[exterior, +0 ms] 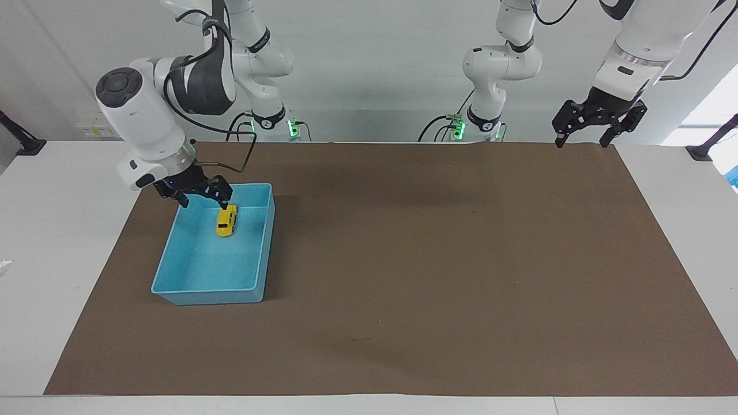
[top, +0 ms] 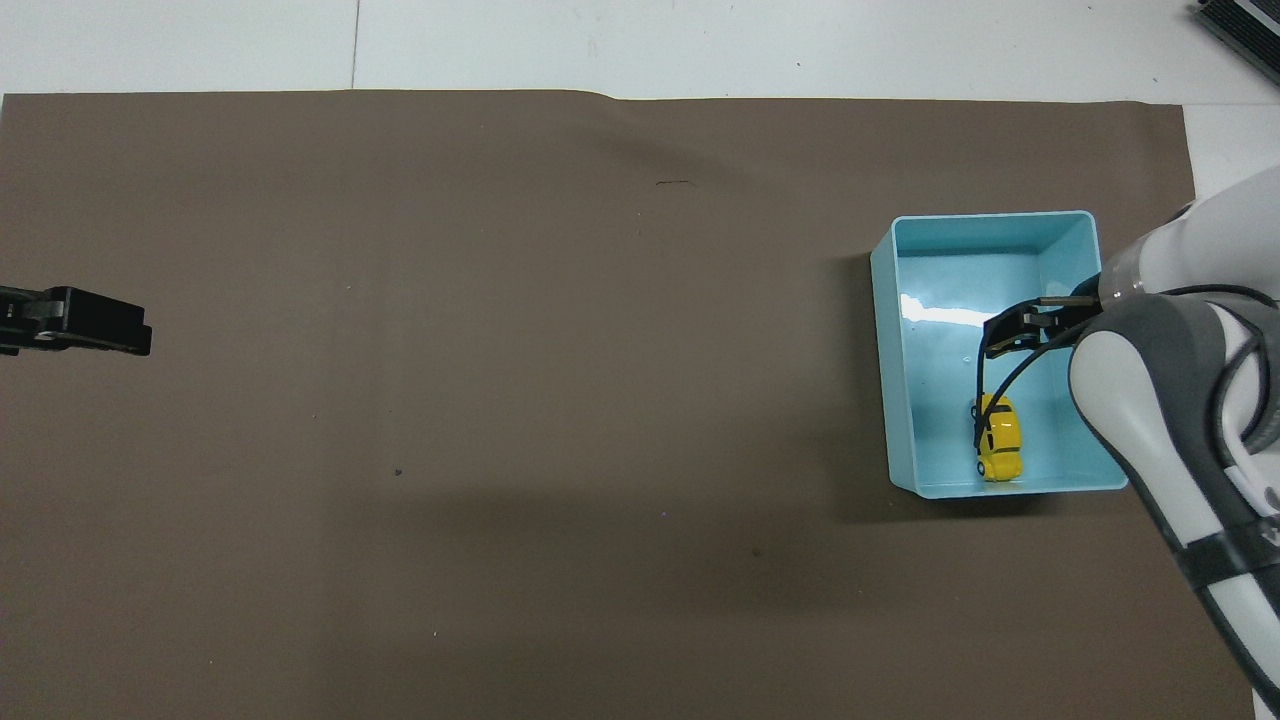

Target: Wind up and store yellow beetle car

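The yellow beetle car (exterior: 226,221) (top: 1000,451) lies alone on the floor of the light-blue bin (exterior: 207,297) (top: 881,350), in the half nearer to the robots. My right gripper (exterior: 203,200) (top: 1018,331) hangs open well above the bin's rim at that same end. It is clear of the car and holds nothing. My left gripper (exterior: 580,141) (top: 80,325) waits open and raised over the mat's corner at the left arm's end, with nothing in it.
A brown mat (exterior: 438,259) (top: 500,350) covers most of the white table. The bin stands on it toward the right arm's end. A small white scrap (exterior: 3,267) lies on the bare table at that end.
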Action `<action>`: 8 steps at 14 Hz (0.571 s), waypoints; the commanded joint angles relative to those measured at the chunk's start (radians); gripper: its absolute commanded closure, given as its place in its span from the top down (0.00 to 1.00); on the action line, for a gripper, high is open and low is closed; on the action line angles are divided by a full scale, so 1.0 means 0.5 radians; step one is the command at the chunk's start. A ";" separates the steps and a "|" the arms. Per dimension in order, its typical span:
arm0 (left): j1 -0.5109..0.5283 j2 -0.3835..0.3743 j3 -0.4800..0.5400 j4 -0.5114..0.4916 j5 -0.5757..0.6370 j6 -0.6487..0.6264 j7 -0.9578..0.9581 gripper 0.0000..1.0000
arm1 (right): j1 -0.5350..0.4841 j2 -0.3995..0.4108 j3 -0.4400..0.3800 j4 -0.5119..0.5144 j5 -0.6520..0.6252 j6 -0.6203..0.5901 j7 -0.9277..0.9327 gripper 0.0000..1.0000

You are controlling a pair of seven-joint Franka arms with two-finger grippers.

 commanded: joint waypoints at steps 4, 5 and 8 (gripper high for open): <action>0.039 -0.040 -0.017 -0.031 -0.023 -0.018 -0.006 1.00 | -0.027 -0.259 -0.017 0.068 0.155 -0.318 -0.024 1.00; 0.039 -0.040 -0.017 -0.031 -0.023 -0.018 -0.006 1.00 | -0.024 -0.265 -0.023 0.117 0.158 -0.386 -0.005 1.00; 0.039 -0.040 -0.017 -0.031 -0.023 -0.018 -0.006 1.00 | -0.036 -0.180 -0.023 0.371 0.143 -0.616 0.001 1.00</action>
